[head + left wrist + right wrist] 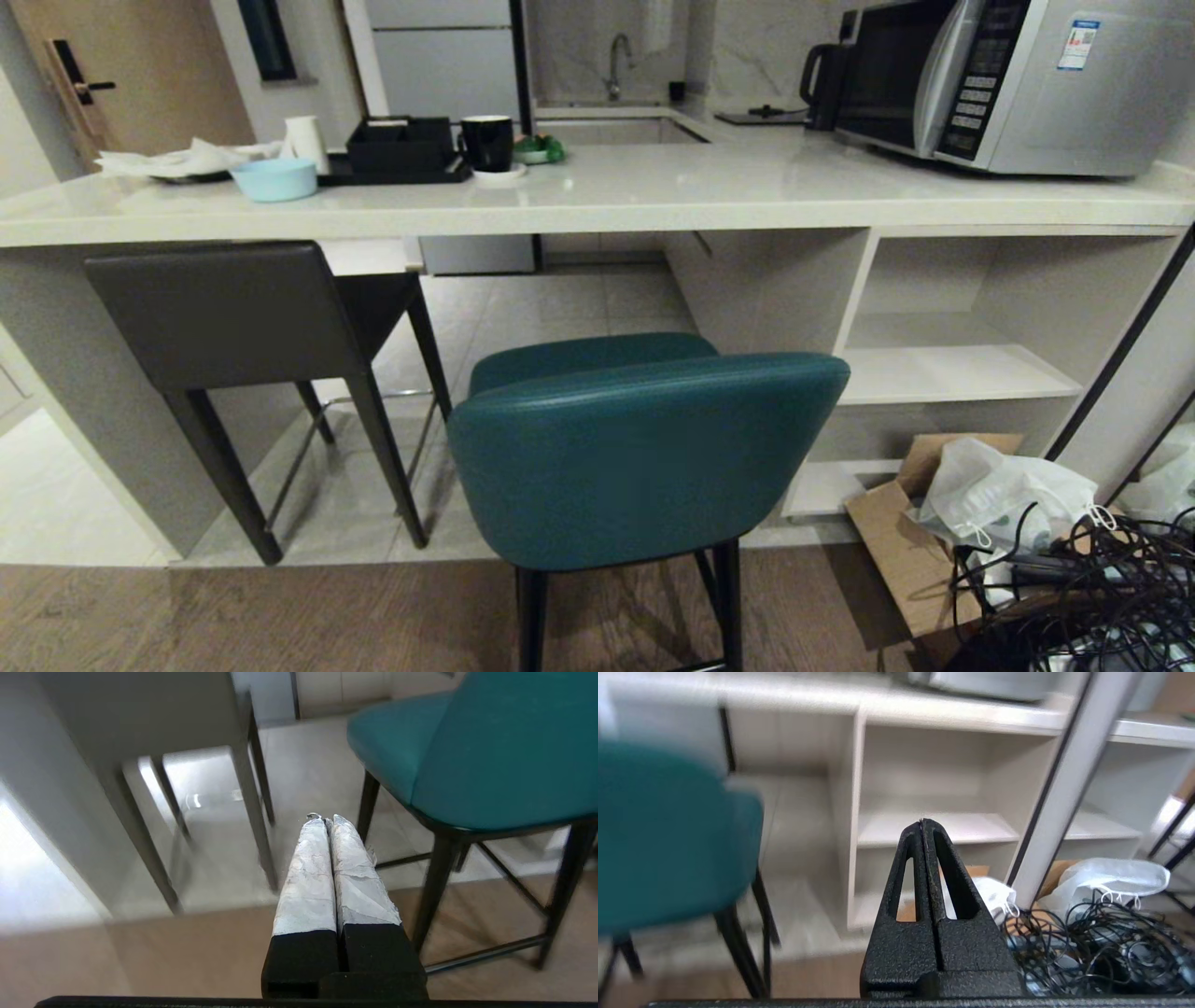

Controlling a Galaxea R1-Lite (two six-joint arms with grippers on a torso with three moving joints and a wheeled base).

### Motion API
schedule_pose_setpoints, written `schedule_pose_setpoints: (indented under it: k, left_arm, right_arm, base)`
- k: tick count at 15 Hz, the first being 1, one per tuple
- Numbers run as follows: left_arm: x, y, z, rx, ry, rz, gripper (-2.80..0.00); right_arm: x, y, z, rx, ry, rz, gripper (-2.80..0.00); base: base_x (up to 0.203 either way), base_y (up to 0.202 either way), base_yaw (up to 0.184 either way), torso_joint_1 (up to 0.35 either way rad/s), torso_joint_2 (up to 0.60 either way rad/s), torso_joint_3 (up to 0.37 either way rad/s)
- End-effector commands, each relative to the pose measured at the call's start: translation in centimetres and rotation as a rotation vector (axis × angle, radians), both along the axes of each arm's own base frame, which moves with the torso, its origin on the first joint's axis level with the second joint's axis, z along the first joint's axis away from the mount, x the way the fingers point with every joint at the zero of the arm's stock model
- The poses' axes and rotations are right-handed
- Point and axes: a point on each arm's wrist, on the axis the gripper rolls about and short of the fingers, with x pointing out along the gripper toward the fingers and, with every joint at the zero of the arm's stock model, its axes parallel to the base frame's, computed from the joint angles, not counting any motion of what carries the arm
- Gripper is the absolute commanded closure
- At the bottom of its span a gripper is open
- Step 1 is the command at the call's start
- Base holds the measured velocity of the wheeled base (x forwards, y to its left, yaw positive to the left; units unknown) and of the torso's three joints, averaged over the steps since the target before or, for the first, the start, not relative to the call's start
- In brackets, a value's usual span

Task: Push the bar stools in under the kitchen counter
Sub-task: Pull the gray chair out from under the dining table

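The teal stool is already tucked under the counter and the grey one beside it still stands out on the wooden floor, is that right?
Reversed. In the head view the grey stool sits tucked under the counter, while the teal stool still stands out on the wooden floor.

I see the grey-brown stool [233,317] tucked under the kitchen counter [597,201], the teal stool [644,448] standing out from it.
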Motion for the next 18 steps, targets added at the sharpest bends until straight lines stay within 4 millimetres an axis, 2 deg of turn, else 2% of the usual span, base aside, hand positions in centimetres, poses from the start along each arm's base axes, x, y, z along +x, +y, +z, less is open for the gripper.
schedule_pose_setpoints:
  k: [1,3,4,5,9,12,18]
  left_arm:
    - [0.1,0.1,-0.9,-0.057,0.028,0.046,0.0]
    - [0.1,0.1,-0.9,-0.051,0.028,0.046,0.0]
    - [0.1,0.1,-0.9,-0.058,0.028,0.045,0.0]
    - [0.1,0.1,-0.9,-0.061,0.027,0.045,0.0]
    - [0.1,0.1,-0.9,-0.064,0.03,0.048,0.0]
    - [0.1,0.1,-0.9,-0.097,0.026,0.047,0.0]
    - [0.1,0.1,-0.9,-0.096,0.026,0.043,0.0]
  right_arm:
    - [0.7,0.1,-4.9,-0.006,0.048,0.0,0.0]
    - [2.4,0.3,-8.7,-0.009,0.148,0.08,0.0]
    - [2.7,0.4,-9.7,-0.007,0.186,0.145,0.0]
    - [2.6,0.5,-9.8,0.0,0.201,0.193,0.0]
    - [2.6,0.4,-9.8,0.113,0.194,0.155,0.0]
    - [2.6,0.5,-9.8,0.008,0.203,0.192,0.0]
    - [2.6,0.5,-9.8,0.024,0.2,0.174,0.0]
  base:
    - [0.0,0.0,0.0,0.0,0.0,0.0]
    - [0.0,0.0,0.0,0.0,0.0,0.0]
    - [0.0,0.0,0.0,0.0,0.0,0.0]
    - [0.0,0.0,0.0,0.0,0.0,0.0]
    - [0.0,0.0,0.0,0.0,0.0,0.0]
    - [0.0,0.0,0.0,0.0,0.0,0.0]
    - [0.0,0.0,0.0,0.0,0.0,0.0]
